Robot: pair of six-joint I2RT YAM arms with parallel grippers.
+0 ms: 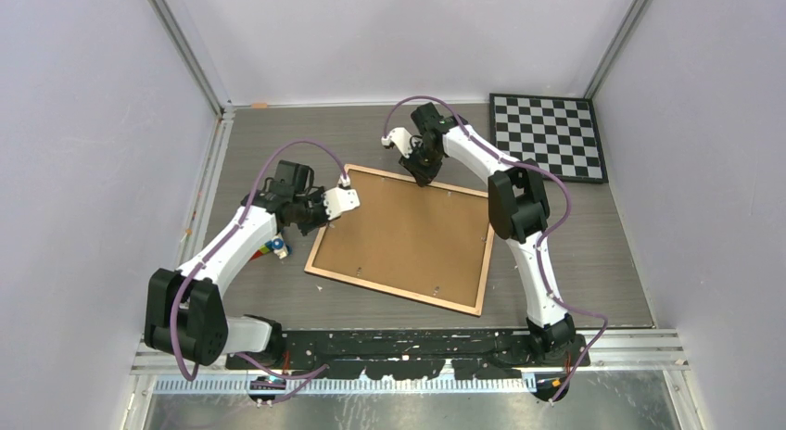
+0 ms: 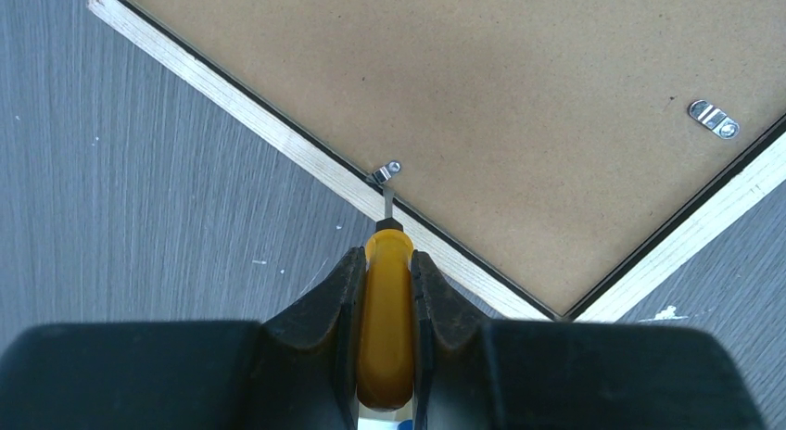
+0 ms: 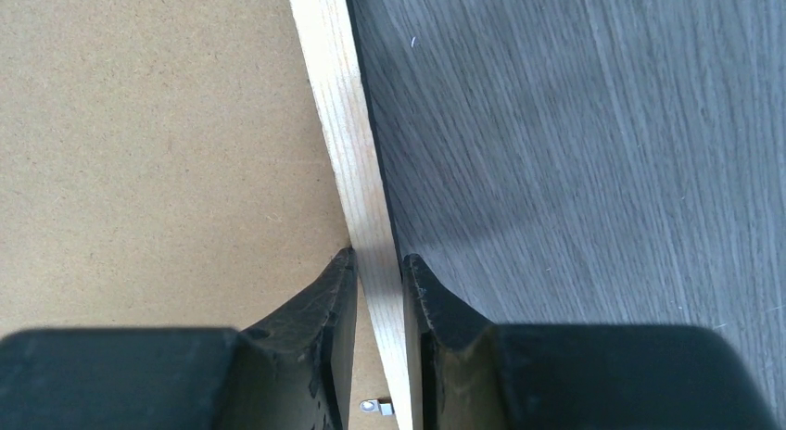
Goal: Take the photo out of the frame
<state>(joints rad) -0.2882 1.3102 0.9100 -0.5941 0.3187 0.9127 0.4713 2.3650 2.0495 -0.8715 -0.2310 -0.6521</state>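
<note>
Grey wood-grain table (image 1: 593, 263) carries the frame (image 1: 403, 237) face down mid-surface. Your left gripper (image 2: 385, 256) is clenched on a yellow-handled screwdriver (image 2: 386, 300) whose tip touches a metal clip (image 2: 386, 171). Your right gripper (image 3: 378, 259), nearly closed, pinches the frame's wood rim (image 3: 338, 106).

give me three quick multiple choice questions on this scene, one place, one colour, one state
1. Where is the checkerboard? A far right corner B near left corner C between the arm bases
2. What colour is the screwdriver handle? A red B yellow C green
3. How does the frame lie? A back up B glass up C standing upright
Key: 1 A, it lies at the table's far right; 2 B, yellow shows in the left gripper; 3 A, brown board and clips face up.
</note>
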